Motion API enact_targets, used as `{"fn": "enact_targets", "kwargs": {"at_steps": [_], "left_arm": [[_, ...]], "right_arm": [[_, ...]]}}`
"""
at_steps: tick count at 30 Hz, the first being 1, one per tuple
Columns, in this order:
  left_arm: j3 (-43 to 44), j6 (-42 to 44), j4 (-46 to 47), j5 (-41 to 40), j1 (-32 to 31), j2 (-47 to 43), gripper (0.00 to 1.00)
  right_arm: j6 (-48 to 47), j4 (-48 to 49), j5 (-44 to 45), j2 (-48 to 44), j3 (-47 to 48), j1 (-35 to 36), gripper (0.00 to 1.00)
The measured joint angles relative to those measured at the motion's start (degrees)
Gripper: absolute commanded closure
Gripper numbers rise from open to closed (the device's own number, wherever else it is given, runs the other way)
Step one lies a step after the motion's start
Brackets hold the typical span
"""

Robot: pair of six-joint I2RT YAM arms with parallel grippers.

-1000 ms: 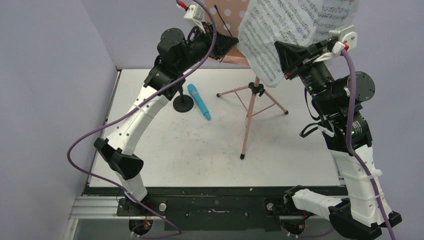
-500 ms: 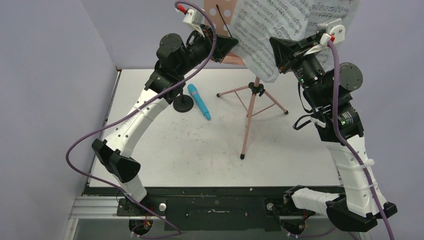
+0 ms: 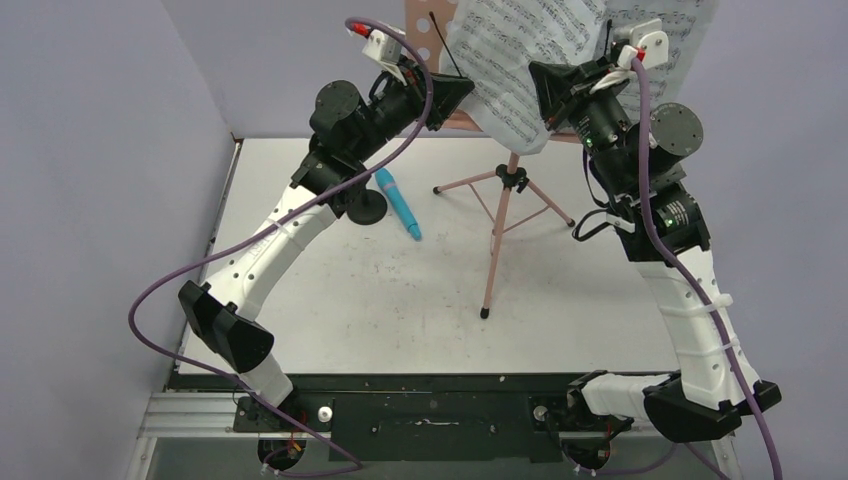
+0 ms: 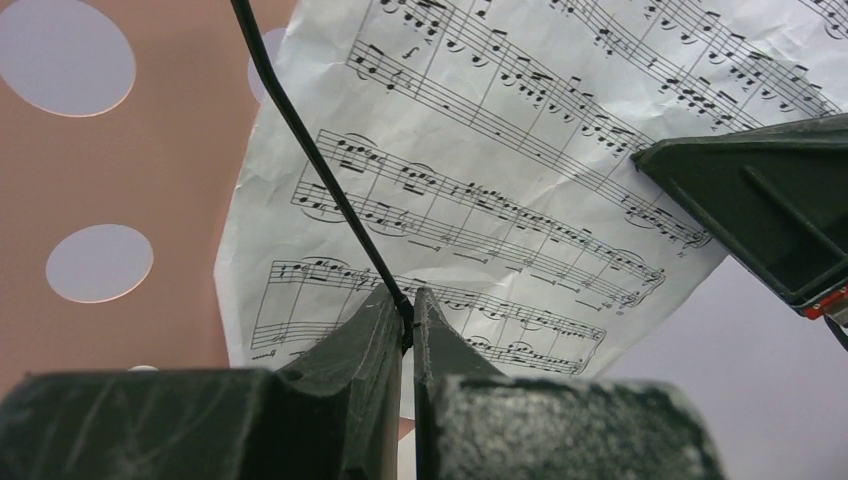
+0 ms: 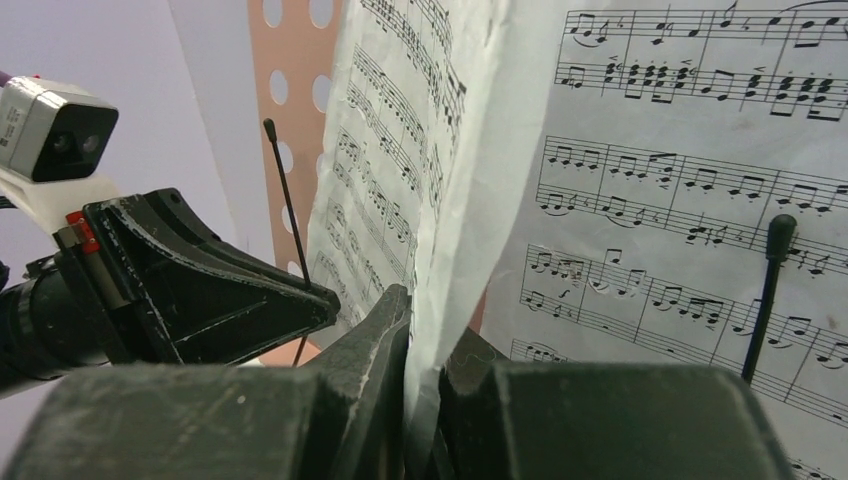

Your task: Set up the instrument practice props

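The pink music stand (image 3: 497, 230) stands on its tripod at the table's back, its perforated desk (image 4: 150, 180) high up. My left gripper (image 4: 408, 300) is shut on the desk's thin black page-holder wire (image 4: 310, 150). My right gripper (image 5: 425, 310) is shut on the right edge of a white sheet-music page (image 5: 480, 150), held upright in front of the desk. Another sheet-music page (image 5: 680, 200) lies on the desk behind a second wire (image 5: 765, 290). The blue microphone (image 3: 398, 203) lies on the table beside the black round-based mic stand (image 3: 366, 207).
Both arms reach high over the table's back edge, close together at the stand's desk (image 3: 420, 20). Lavender walls close in the left side and the back. The tripod's legs (image 3: 545, 205) spread across the table's back middle.
My right gripper has carried the page back and left toward the stand's desk. My left gripper has stayed almost still and closed a little more on the wire.
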Motion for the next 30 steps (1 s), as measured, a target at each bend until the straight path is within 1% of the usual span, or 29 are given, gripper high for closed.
{"fn": "enact_targets", "kwargs": {"at_steps": [11,22,30], "left_arm": [[-1.0,1.8,1.4,-0.2,-0.6,-0.2,1.0],[-1.7,3.0,1.6,-0.4,-0.6,-0.8,1.0],[-1.8,3.0,1.7,-0.4,-0.6,-0.9,1.0]], "right_arm": [[-1.2,0.7,-0.1,3.7,2.2,0.0,0.95],[-2.7,1.2,-2.3,6.5,5.7,0.0,0.95],[-3.7,2.1,-6.1,7.8,7.1,0.0,0.95]]}}
